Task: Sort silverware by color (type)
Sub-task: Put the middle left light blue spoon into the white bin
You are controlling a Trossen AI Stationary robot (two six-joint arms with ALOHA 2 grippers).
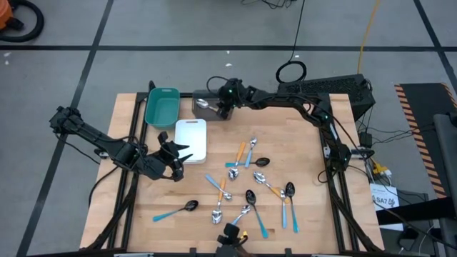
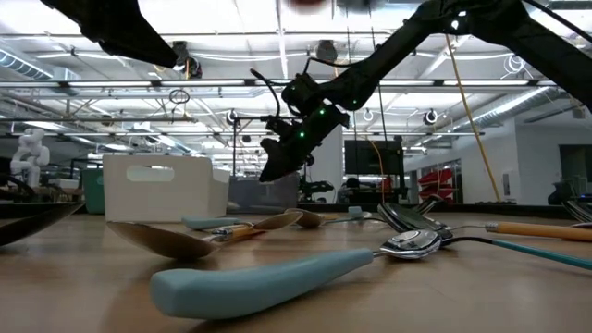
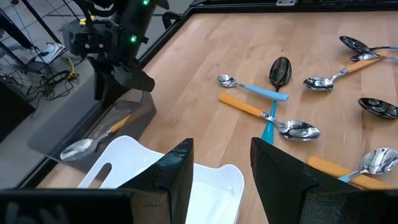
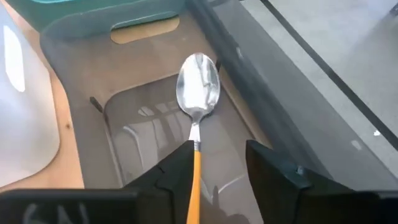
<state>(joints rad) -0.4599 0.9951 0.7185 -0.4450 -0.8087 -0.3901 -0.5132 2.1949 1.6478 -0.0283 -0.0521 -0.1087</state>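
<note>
1. Silverware [image 1: 251,187] lies scattered over the near right part of the wooden desk [image 1: 307,150]: small spoons with orange or light-blue handles and silver or black bowls, several crossing one another.
2. One orange-handled spoon [image 4: 198,99] with a shiny silver bowl lies in the grey tray [image 4: 149,134], its bowl pointing away from the right gripper [image 4: 217,171].
3. The right gripper's jaws hang just above that tray, parted, with the spoon's orange handle running between them; the jaws stand clear of the handle on both sides, so nothing is clamped.
4. The left gripper [image 3: 221,168] hovers over the near edge of the white tray [image 3: 205,186], its jaws partly open and holding nothing.
5. The teal tray [image 1: 162,106], the white tray and the grey tray sit together at the far left part of the desk, teal farthest left, grey beside it, white just in front of them.
6. In the low view a light-blue handle [image 2: 268,277] lies nearest the camera, with silver bowls behind it.
</note>
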